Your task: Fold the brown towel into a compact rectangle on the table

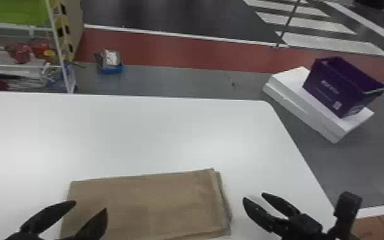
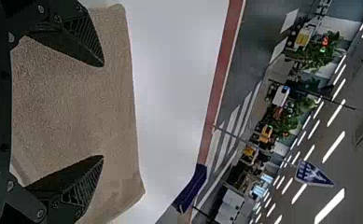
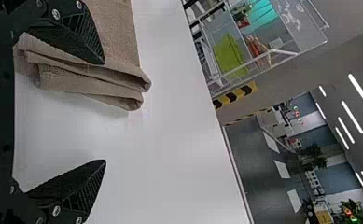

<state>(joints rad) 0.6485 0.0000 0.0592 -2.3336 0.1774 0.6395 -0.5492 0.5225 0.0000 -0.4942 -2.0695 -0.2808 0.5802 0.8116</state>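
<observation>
Head view: your brown towel lies on the white table, near your side, already a layered rectangle. Left gripper is over its left end, fingers wide, nothing between them gripped; whether the tips touch cloth, you can't tell. Right gripper sits just beyond the right end, also spread wide and empty.

Right wrist view: layered end near one finger, its folds loose and slightly out of line. Watch that. Bring the fingers together too high and you'd likely take only the top layer, peeling the stack apart. Come in too low and the tips could press the table or shove the towel askew.

Next fold, if you want it smaller, probably needs all layers pinched. Lift one end without steadying the other and the whole piece may slide or twist.
</observation>
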